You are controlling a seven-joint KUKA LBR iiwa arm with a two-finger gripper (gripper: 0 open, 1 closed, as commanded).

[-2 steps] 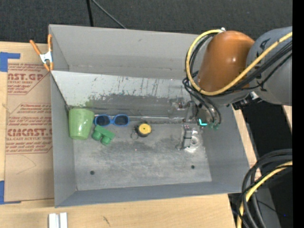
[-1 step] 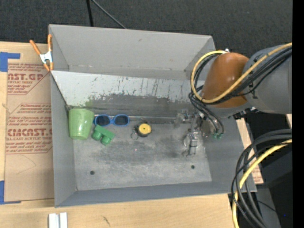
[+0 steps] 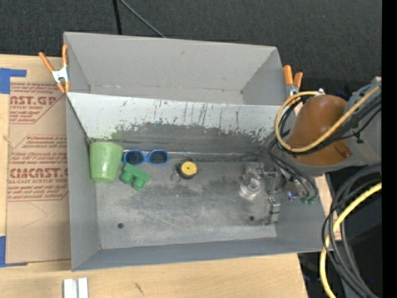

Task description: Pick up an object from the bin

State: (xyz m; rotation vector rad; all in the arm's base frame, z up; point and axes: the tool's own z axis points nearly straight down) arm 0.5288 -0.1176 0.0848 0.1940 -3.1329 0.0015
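Where the bin (image 3: 186, 219) floor meets its right wall, my hand (image 3: 265, 198) sits low; whether it is wide, narrow or holding something I cannot tell. Nearest, to its left and apart from it, lies a yellow disc (image 3: 187, 169). Farther left are a green block (image 3: 134, 178), blue sunglasses (image 3: 146, 158) and a green cup (image 3: 105, 161) by the left wall.
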